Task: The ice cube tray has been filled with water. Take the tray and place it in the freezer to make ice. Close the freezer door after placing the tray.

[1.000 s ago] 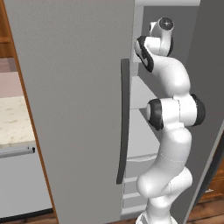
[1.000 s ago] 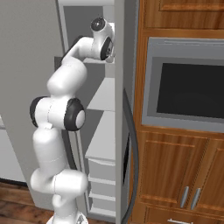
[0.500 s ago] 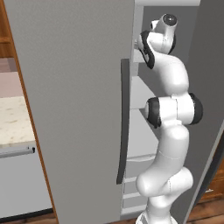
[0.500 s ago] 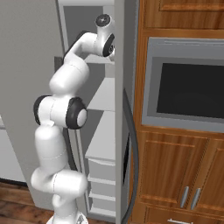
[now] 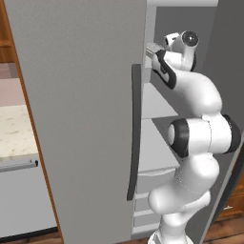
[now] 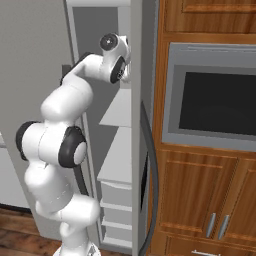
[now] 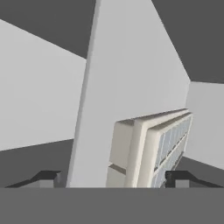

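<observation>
Gripper spread wide at the freezer's upper shelf, ice cube tray lying between its fingers.

In the hand view the gripper (image 7: 113,177) has its two dark fingertips (image 7: 177,178) set far apart, and neither visibly presses on the ice cube tray (image 7: 151,148), which sits between them on a white shelf (image 7: 127,83) with its small cells showing along one side. In the left base view the hand reaches into the top of the freezer (image 5: 159,102). White shelves are stacked below, with drawers (image 6: 116,200) at the bottom. The freezer door (image 6: 142,150) stands open beside the arm.
</observation>
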{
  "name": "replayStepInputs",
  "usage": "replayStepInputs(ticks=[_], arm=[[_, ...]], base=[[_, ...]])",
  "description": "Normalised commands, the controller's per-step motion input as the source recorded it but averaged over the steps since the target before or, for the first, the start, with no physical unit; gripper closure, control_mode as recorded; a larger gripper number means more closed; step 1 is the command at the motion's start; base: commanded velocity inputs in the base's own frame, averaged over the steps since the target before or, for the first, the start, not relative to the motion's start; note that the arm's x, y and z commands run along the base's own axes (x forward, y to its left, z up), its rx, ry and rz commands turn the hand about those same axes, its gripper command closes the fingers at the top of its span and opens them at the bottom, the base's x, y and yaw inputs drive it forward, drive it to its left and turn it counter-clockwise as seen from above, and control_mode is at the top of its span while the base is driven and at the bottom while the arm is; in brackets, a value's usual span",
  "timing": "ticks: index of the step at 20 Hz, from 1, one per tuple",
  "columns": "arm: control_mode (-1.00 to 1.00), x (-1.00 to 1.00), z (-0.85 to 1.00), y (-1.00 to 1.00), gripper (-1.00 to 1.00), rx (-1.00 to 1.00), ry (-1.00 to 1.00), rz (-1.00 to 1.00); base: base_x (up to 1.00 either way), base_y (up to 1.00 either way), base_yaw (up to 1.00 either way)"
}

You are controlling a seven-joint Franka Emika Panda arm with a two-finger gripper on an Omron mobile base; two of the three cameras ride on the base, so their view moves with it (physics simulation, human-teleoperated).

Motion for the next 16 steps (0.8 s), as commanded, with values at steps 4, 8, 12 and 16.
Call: replayStepInputs(ticks=[4, 8, 12, 16], arm=[[-1.00, -0.66, 0.50, 0.20, -1.00, 0.00, 0.05, 0.00], [-1.00, -0.74, 0.54, 0.25, -1.00, 0.00, 0.07, 0.01], [-1.00, -1.00, 0.21, 0.31, -1.00, 0.00, 0.02, 0.04], [-1.00, -0.91, 0.00, 0.35, -1.00, 0.00, 0.00, 0.00]], base=[[0.00, 0.00, 0.00], [0.00, 0.00, 0.00], [0.00, 0.00, 0.00], [0.00, 0.00, 0.00]])
